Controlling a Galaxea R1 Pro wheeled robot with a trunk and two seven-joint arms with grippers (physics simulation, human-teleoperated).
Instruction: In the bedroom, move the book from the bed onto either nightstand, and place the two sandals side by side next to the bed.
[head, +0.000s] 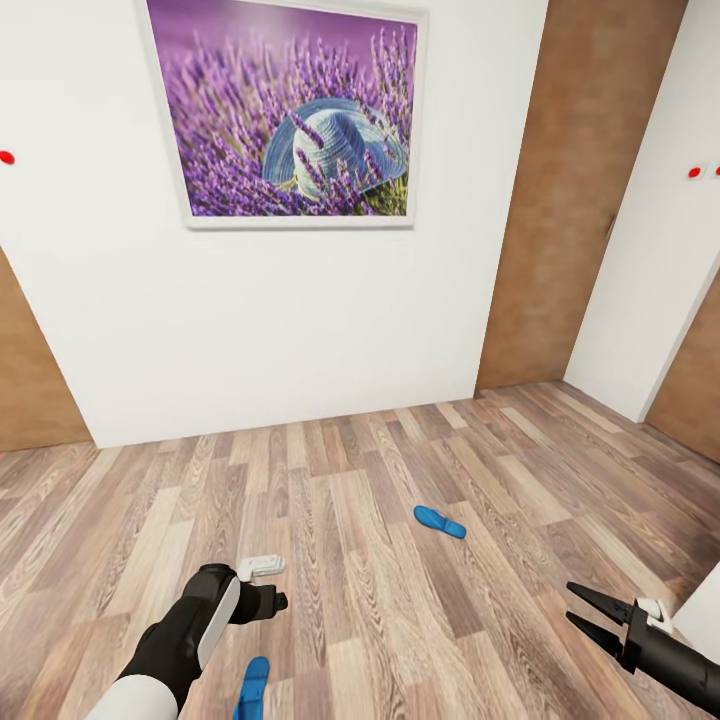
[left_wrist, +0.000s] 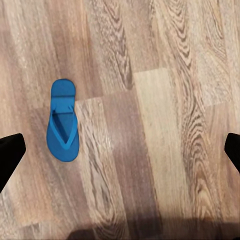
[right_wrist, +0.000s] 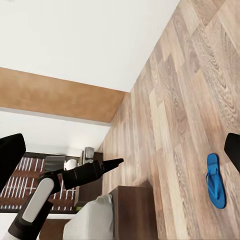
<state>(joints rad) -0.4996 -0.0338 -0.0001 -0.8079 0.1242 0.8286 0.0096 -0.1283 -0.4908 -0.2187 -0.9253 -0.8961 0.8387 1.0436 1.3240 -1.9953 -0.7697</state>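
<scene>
Two blue sandals lie on the wood-plank floor (head: 380, 560), well apart from each other. One sandal (head: 440, 521) rests out in the open ahead of us, toward the right. The other sandal (head: 252, 688) lies close to our base, just beside our left arm; in the left wrist view that near sandal (left_wrist: 63, 121) lies flat, strap side up, off to one side of the line between our fingers.

Our left gripper (left_wrist: 120, 150) hangs above the floor with its fingers spread wide and nothing between them. Our right gripper (head: 600, 615) hovers low at the right, its two black fingers parted and empty.

Ahead stands a white wall with a framed lavender picture (head: 295, 115) and a brown door (head: 580, 190). In the right wrist view we see a corner of the bed (right_wrist: 107, 217), its pale mattress on a dark frame. The book is not in sight.

We judge the step in hand is picking up the near sandal with the left gripper. To do it well, we should first shift the gripper sideways until the sandal lies between the fingers, then turn the wrist so the fingers close across the narrow width of the sole. The sandal is thin and flat, so we should descend until the fingertips nearly touch the floor, or catch the raised strap instead. A hurried close could skid it away.
</scene>
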